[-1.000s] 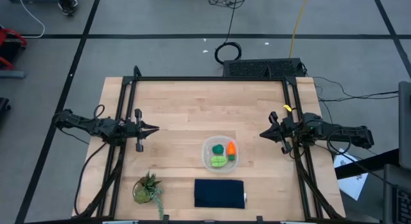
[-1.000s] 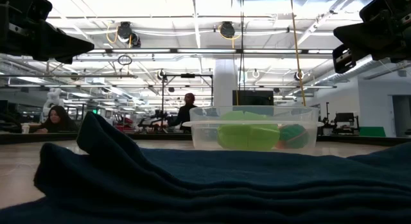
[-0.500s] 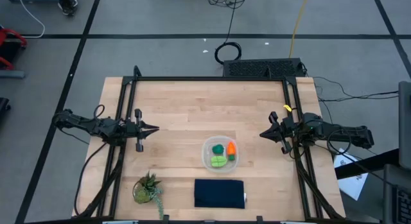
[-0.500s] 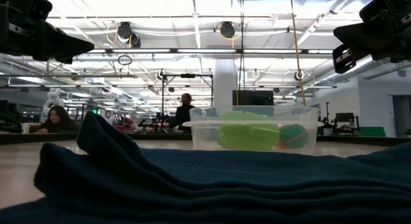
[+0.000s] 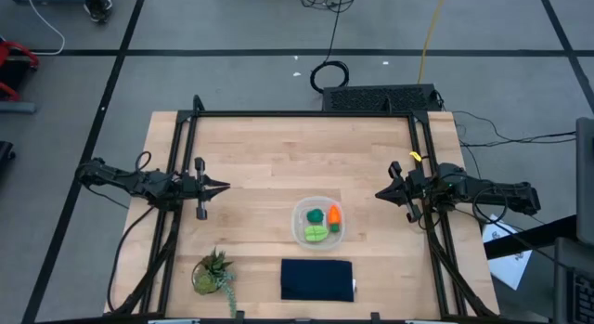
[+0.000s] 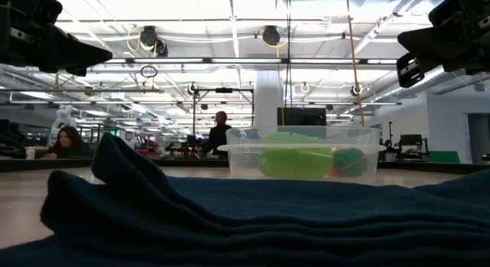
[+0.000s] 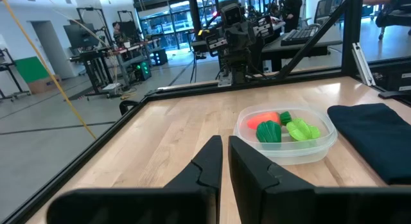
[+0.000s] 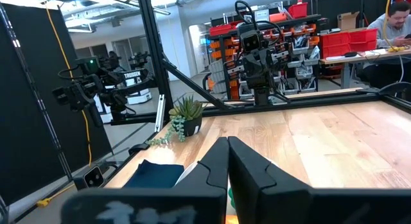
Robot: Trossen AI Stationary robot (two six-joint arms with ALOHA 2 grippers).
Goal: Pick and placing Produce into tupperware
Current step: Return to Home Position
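the packing looks finished: all three toy items lie inside the tupperware (image 5: pixel 297 222), which sits on the counter (image 5: pixel 278 148) somewhat toward the right arm's side. in it the carrot (image 5: pixel 334 213) lies along the wall nearest the right arm, the dark green round piece (image 5: pixel 316 214) just beside it, and the light green leafy piece (image 5: pixel 316 233) next to both (the low view shows little more than green shapes through the clear wall, so the count rests on the high view and the left wrist view). no produce shows loose on the wood. the left pincer (image 5: pixel 223 186) hangs over the left part of the counter, well apart from the container, its fingers drawn together with nothing between them. the right pincer (image 5: pixel 379 193) hovers near the right edge, likewise closed and empty. a folded navy cloth (image 5: pixel 316 279) lies near the container, and a potted plant (image 5: pixel 212 271) stands off toward the left arm's side; neither belongs to the job. what is left, as i judge it, is only for both arms to settle at rest.
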